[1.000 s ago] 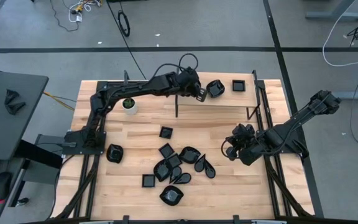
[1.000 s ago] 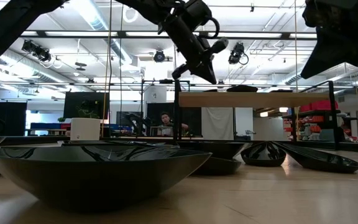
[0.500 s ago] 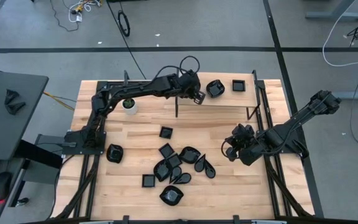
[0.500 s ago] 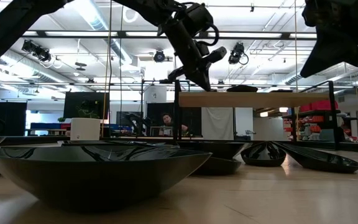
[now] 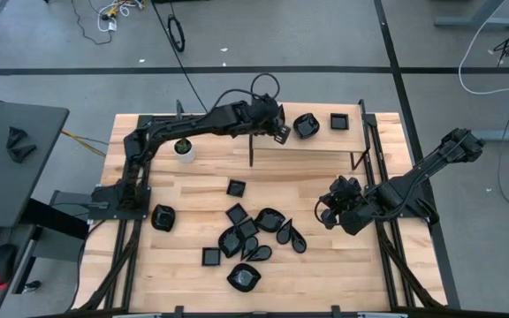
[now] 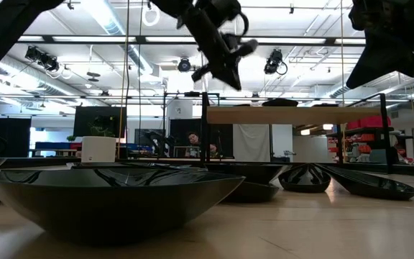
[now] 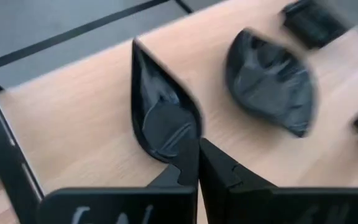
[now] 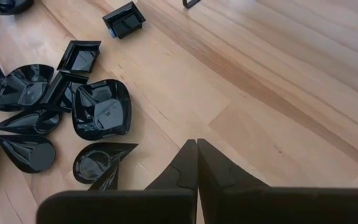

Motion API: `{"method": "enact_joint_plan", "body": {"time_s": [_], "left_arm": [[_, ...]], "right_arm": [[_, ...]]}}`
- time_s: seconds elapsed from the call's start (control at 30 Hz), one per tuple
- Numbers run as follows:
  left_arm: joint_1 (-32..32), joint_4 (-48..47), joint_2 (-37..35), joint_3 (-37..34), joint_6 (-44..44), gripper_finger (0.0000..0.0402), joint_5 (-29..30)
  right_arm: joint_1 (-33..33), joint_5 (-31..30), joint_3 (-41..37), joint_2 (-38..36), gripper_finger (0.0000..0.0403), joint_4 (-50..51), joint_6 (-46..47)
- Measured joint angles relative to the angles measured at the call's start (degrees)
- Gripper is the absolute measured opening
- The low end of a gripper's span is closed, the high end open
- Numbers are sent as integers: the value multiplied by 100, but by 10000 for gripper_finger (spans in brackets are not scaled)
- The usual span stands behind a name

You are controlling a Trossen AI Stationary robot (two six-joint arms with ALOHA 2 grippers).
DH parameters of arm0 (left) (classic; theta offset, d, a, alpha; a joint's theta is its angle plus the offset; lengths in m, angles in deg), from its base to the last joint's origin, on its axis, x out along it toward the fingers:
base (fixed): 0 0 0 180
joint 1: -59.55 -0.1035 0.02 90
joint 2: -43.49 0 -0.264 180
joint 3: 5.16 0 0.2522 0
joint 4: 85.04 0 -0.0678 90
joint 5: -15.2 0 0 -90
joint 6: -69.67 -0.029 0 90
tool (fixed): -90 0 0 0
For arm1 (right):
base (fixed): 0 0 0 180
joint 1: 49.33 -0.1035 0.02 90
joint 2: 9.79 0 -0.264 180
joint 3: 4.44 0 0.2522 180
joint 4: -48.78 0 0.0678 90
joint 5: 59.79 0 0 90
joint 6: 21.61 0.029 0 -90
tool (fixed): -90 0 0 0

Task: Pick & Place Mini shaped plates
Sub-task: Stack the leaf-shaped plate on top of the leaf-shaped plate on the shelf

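Observation:
Several glossy black mini plates lie in a cluster (image 5: 250,231) on the middle of the table, also seen in the right wrist view (image 8: 101,109). A rounded plate (image 5: 306,124) and a square plate (image 5: 339,121) rest on the raised wooden shelf (image 5: 325,144) at the far edge. My left gripper (image 5: 278,132) is above the shelf's left end, shut and empty over a teardrop plate (image 7: 163,118). My right gripper (image 8: 197,147) hangs shut over bare wood, right of the cluster, and touches nothing. My left gripper is over the rounded end of the teardrop plate, and the pointed tip (image 7: 135,46) points away from the gripper. The plate rests on the shelf.
A small white pot with a green plant (image 5: 184,148) stands left of the shelf. A single plate (image 5: 163,217) lies near the table's left edge, and a square one (image 5: 235,187) lies apart from the cluster. Black frame rails run along both table sides. There is bare wood on the right half.
My left gripper has risen above the shelf and shifted slightly toward the table's left, tipping as it went. It has stayed shut and empty. The right arm has kept still.

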Motion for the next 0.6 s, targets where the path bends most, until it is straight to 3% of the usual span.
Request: {"method": "enact_joint_plan", "body": {"time_s": [0.23,0.4,0.6], "left_arm": [[296,-632,-666,3,-198,7,-106],[538,-1967,-1022,9,-451,7,-497],[1025,-3558,-1058,-169,-373,7,-170]], "right_arm": [[0,0,0,0,2,-73,0],[0,-4,0,0,2,-318,0],[0,51,0,0,2,-493,59]]}}
